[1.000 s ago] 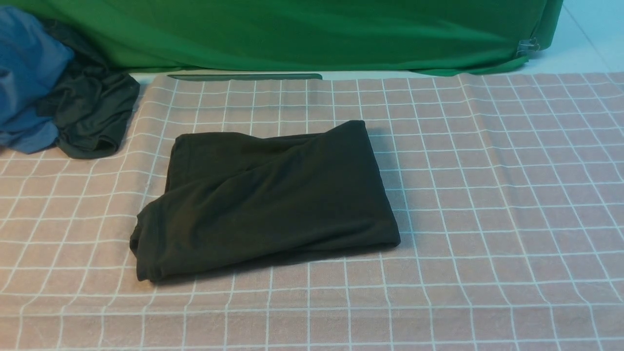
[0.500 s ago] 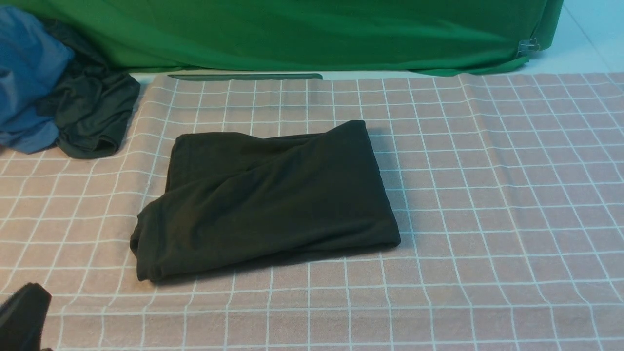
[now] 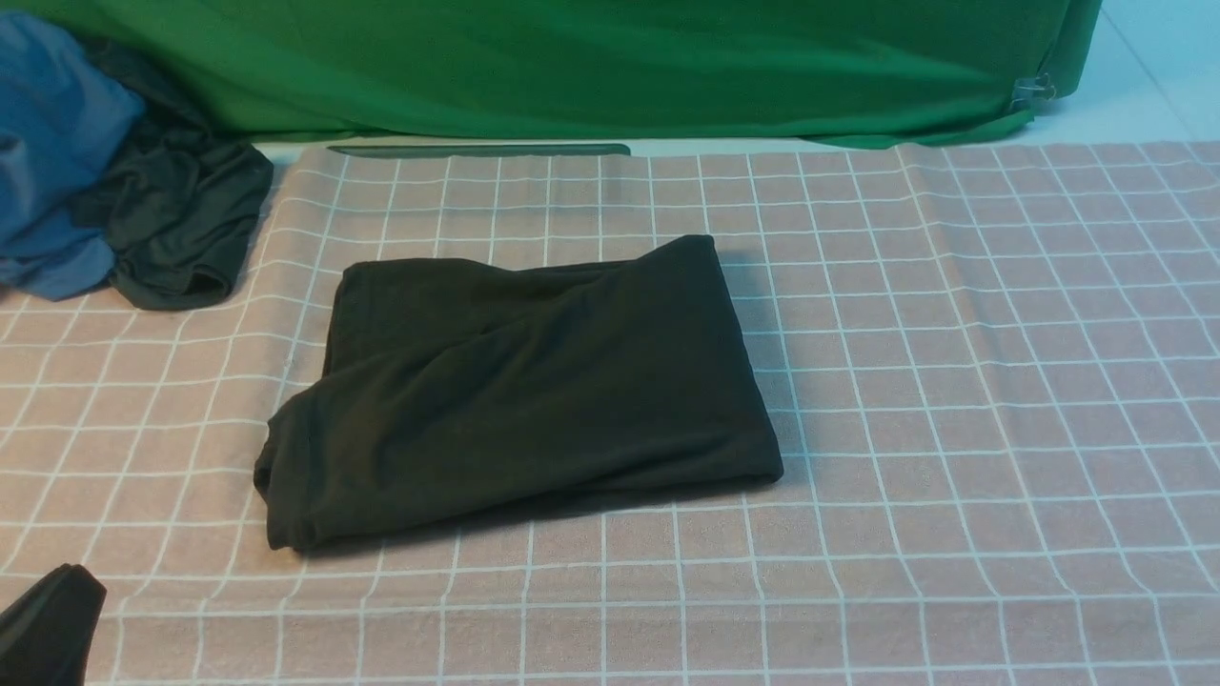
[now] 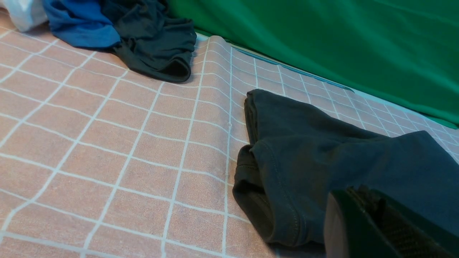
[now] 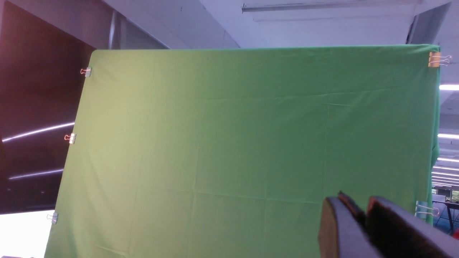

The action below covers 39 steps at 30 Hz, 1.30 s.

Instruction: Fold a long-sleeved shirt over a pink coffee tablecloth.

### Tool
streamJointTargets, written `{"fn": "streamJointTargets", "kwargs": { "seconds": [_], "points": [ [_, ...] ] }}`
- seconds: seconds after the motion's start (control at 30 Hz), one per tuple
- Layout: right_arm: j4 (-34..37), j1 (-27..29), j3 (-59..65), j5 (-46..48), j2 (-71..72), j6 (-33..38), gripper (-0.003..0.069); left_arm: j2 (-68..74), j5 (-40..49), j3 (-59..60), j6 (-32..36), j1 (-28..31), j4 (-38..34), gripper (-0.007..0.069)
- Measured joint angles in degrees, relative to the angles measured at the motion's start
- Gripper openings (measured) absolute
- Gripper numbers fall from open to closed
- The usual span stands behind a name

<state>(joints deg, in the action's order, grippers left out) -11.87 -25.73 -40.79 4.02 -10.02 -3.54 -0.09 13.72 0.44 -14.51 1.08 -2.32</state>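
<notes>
Black long-sleeved shirt (image 3: 515,391) lying folded into a thick, roughly rectangular bundle, a little left of centre on the pink coffee tablecloth (image 3: 953,381). Diagonal fold running across the top layer, near-left corner bulging and rounded, far-right corner raised to a soft peak. No print or label showing from the front. Tablecloth spread wide under it, white grid lines rippling slightly along the far edge.

Left gripper (image 3: 48,624) just poking into the near-left corner of the front view, low over the cloth, well short of the shirt. In the left wrist view, same left gripper (image 4: 373,222) closed tight, fingers pressed together with no gap and nothing between them, tip hovering near the hemmed, rolled edge of the shirt (image 4: 322,161), not touching as far as can be seen.

Right gripper (image 5: 362,215) out of the front view altogether, pointed up and away at the green cloth (image 5: 251,150) clipped to its frame. Two dark fingers with only a narrow slit between them, empty; barely parted or closed, cannot tell from this angle.

Far left, off beyond the shirt, a crumpled dark grey-green garment (image 3: 181,229) lying partly on the tablecloth's corner, with a blue garment (image 3: 52,152) heaped against it. Green cloth (image 3: 591,67) draped along the back edge of the table.
</notes>
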Motion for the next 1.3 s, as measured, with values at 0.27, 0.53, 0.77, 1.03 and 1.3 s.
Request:
{"fn": "streamJointTargets", "kwargs": {
  "seconds": [0.27, 0.53, 0.77, 1.03, 1.3],
  "points": [
    [0.0, 0.0, 0.0, 0.2, 0.0, 0.0, 0.0147, 0.0, 0.0, 0.0, 0.1, 0.0, 0.0, 0.0014],
    [0.1, 1.0, 1.2, 3.6, 0.1, -0.2, 0.0167, 0.0, 0.0, 0.0, 0.1, 0.0, 0.0, 0.0014],
    [0.1, 12.1, 14.3, 5.4, 0.0, -0.5, 0.0192, 0.0, -0.1, 0.0, 0.1, 0.0, 0.0, 0.0014],
    [0.1, 22.7, 35.8, 6.5, 0.7, -0.5, 0.0197, 0.0, -0.1, 0.0, 0.1, 0.0, 0.0, 0.0014],
    [0.3, 23.3, 41.2, 9.9, 9.7, -2.7, 0.0212, -0.1, -0.2, 0.0, 0.1, 0.0, 0.0, 0.0014]
  ]
}}
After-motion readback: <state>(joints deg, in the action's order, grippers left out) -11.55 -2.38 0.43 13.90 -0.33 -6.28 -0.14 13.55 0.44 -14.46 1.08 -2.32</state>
